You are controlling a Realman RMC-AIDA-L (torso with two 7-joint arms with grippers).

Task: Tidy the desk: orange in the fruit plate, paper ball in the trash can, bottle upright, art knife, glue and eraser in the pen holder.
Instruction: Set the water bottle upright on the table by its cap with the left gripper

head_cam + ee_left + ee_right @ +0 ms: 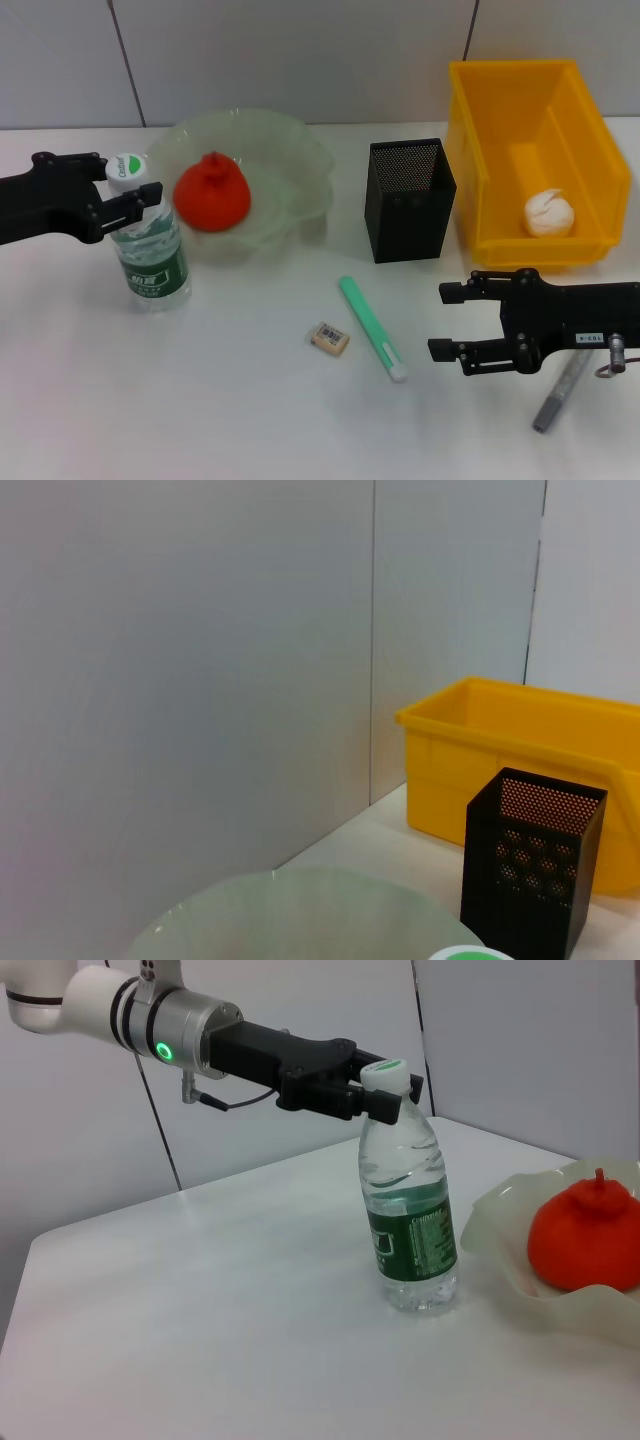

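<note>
The bottle (150, 255) stands upright on the table (200, 400), its long axis vertical and its cap (124, 169) pointing up, just beside the fruit plate (300, 160) that holds the orange (211, 195). The left gripper (135, 203) sits at its neck, fingers clasped on either side just under the cap; the body hangs below the jaws with its base on the table. Clear, thin-walled plastic part-filled with water, it looks light but squashy and slick, so the stiff neck seems the safest place to hold it.

The right gripper (450, 322) hovers with fingers spread, nothing between them. The glue (372, 328) lies just beyond its fingertips, the eraser (330, 338) farther on, the pen holder (408, 200) off to one side, and the art knife (560, 392) under the gripper's body. The paper ball (549, 213) lies in the trash can (480, 150).
</note>
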